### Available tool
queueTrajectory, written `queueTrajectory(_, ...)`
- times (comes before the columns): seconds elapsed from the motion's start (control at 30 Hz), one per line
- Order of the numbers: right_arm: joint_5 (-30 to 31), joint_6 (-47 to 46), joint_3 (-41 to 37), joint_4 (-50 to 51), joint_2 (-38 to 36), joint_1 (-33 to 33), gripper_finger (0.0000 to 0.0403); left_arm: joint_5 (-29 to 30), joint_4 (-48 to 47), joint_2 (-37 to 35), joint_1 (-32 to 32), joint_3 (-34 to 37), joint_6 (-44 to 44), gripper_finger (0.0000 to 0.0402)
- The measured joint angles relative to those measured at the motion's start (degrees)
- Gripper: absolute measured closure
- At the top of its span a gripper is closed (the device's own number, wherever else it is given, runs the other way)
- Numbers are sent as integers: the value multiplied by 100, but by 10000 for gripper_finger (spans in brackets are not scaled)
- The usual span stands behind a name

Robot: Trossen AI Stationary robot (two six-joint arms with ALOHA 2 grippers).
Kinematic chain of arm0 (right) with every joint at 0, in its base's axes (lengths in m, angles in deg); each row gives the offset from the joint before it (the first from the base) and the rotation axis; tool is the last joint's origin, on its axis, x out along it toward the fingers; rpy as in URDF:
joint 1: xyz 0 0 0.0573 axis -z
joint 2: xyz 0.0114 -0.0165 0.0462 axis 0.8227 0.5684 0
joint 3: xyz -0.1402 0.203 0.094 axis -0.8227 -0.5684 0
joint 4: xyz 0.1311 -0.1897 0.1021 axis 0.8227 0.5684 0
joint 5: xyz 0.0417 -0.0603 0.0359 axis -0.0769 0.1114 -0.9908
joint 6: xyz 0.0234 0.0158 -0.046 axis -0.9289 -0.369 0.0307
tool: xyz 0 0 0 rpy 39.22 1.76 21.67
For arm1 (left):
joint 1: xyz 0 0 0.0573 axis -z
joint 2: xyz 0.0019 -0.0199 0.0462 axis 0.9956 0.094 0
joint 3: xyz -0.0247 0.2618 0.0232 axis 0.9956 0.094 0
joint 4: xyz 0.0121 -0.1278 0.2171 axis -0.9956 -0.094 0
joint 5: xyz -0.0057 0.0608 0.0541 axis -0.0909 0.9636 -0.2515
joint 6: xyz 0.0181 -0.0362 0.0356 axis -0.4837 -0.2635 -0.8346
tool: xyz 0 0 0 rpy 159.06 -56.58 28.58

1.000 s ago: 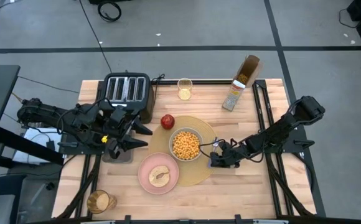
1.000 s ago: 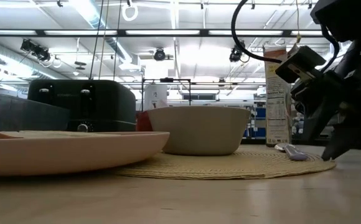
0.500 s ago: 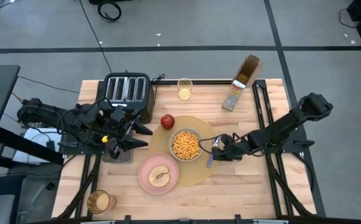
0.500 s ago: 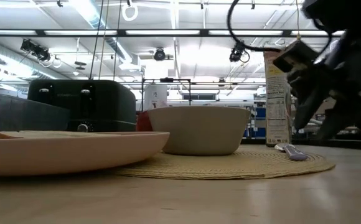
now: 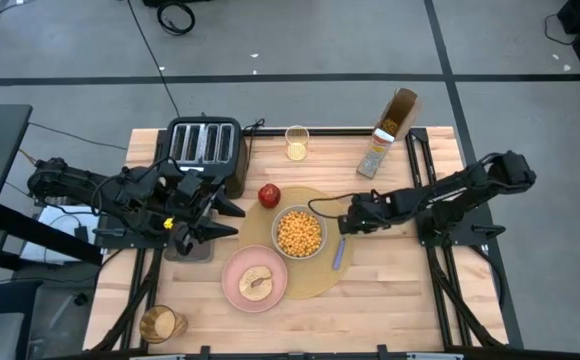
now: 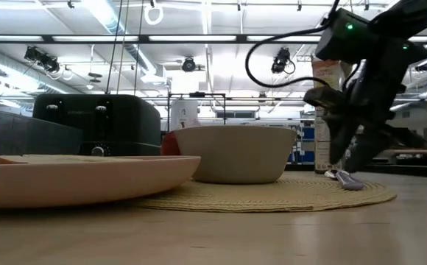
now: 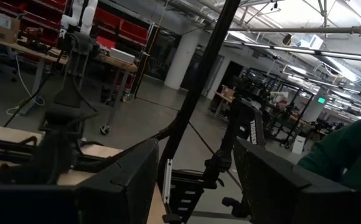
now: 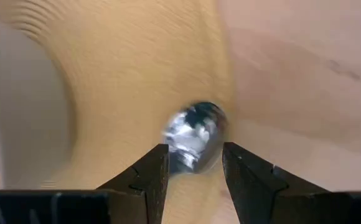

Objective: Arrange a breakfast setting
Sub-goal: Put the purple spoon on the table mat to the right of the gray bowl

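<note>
Right gripper: hovering over the right edge of the placemat, just right of the bowl; jaws standing apart with a gap between the fingers, holding nothing.
Spoon: lying on the placemat's right rim, handle also on the mat; in the right wrist view its shiny bowl end is showing between the fingers, apparently below them and not pinched, though the blur makes this uncertain.
Left gripper: waiting at the table's left side beside the toaster; fingers spread, empty.
Bowl: white, sitting mid-placemat, holding orange cereal.
Pink plate: overlapping the placemat's front-left edge, carrying a piece of bread.
Apple: red, resting at the placemat's back-left rim.
Amber glass: standing at the front-left corner, well apart from the setting.
Surroundings: black toaster at back left; a clear glass and an open cereal box along the back edge.
</note>
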Motion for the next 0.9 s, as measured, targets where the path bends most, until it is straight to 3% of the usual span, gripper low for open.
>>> queueTrajectory(0.3,-48,460,0,-392,0,354,245,0,1,0,0,0,11,186)
queueTrajectory(0.7,-149,845,2,-214,-117,279,245,0,2,0,2,0,92,186)
queueTrajectory(0.9,-64,910,2,-151,216,213,245,0,3,0,2,0,94,186)
